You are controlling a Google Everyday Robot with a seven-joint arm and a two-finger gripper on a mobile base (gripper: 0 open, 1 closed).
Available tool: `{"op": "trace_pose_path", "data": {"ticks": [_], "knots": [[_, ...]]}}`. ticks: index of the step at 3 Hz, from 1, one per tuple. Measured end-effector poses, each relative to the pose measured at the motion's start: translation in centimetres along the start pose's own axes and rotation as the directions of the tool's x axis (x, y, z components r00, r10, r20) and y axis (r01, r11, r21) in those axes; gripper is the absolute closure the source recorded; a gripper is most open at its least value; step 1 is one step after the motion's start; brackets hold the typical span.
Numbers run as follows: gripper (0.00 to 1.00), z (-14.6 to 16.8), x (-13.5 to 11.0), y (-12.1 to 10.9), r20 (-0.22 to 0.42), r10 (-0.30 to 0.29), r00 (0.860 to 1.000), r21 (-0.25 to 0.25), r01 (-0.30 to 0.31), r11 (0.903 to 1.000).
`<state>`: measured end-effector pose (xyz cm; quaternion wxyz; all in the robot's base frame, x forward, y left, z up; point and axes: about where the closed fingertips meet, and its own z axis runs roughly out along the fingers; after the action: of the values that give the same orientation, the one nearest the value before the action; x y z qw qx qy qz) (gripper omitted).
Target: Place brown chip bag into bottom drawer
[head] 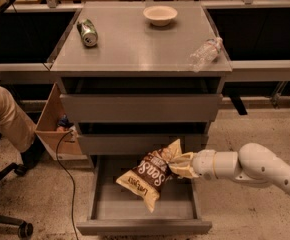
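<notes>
The brown chip bag (149, 176), dark brown with tan ends and white lettering, hangs tilted over the pulled-out bottom drawer (112, 209), its lower end close to the tray floor. My gripper (179, 165) reaches in from the right on a white arm (250, 168) and is shut on the bag's upper right end. The two grey drawers above are pushed in.
On the cabinet top lie a green can (88, 32), a tan bowl (160, 15) and a crushed clear bottle (205, 53). A cardboard box (52, 129) and a cable stand left of the cabinet. A seated person's leg (7, 119) is at the left edge.
</notes>
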<state>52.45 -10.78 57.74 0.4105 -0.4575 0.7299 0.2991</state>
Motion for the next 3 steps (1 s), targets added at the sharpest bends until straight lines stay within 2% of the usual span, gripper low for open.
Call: {"op": "trace_pose_path", "data": {"ticks": [1, 2, 3], "knots": [[1.0, 2.8, 6.2, -0.8, 0.0, 0.02, 1.0, -0.016, -0.02, 0.9997], [1.0, 3.0, 6.4, -0.9, 0.002, 0.021, 1.0, -0.013, -0.021, 0.9997], [1.0, 4.4, 8.8, -1.9, 0.017, 0.03, 0.999, 0.013, -0.03, 0.9995]]}}
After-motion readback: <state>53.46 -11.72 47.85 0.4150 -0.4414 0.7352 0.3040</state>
